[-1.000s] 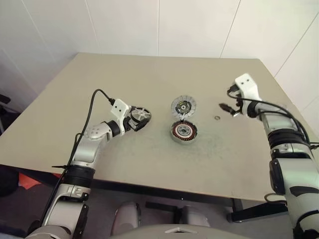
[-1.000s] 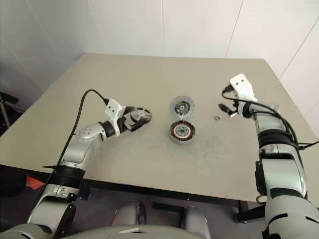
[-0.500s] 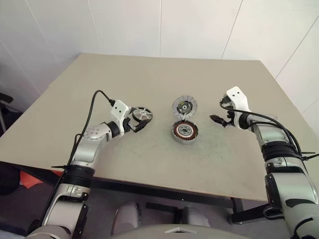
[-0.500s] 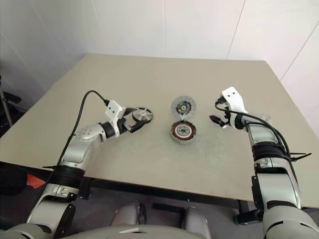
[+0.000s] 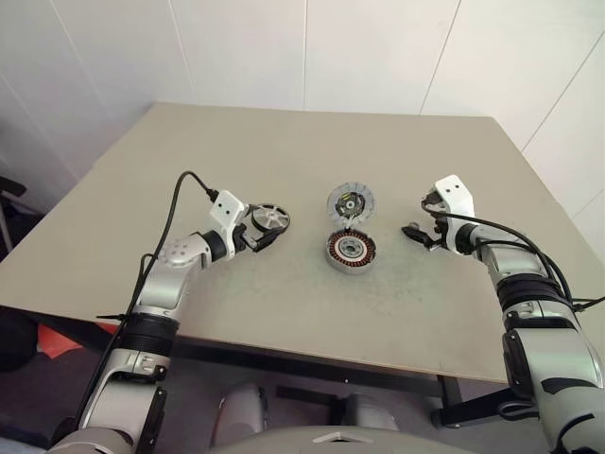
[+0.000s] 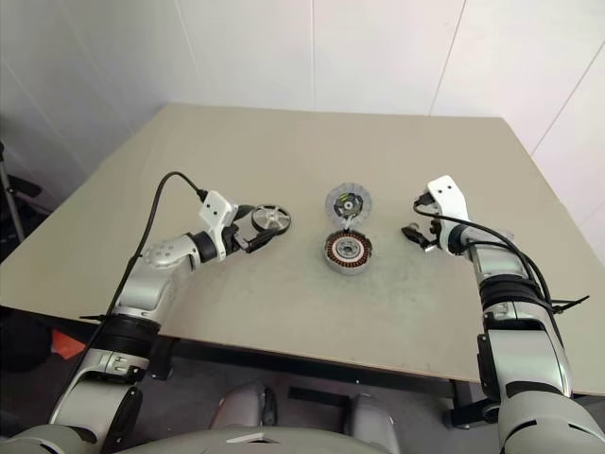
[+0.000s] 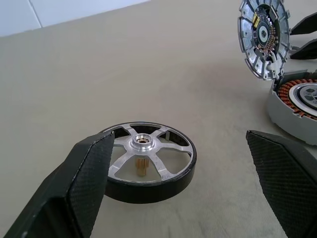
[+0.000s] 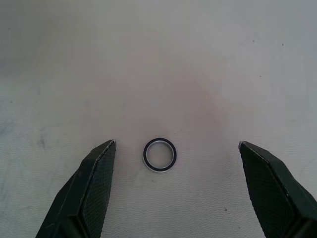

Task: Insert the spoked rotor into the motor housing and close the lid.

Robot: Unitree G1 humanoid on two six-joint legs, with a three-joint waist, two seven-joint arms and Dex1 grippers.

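rotor (image 7: 148,161) lies on the worktop (image 5: 284,161) between the wide-apart left pincer (image 7: 188,183); housing (image 5: 351,251) empty, lid (image 5: 350,201) off; right pincer (image 8: 176,186) apart around a ring (image 8: 159,154)

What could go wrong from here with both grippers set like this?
The right gripper is open over the small ring, its target; closing could push it aside. The left gripper brackets the rotor unevenly, one finger near the rim, so closing may shove it sideways. The lid stands open behind the housing, so a nudge could topple it.
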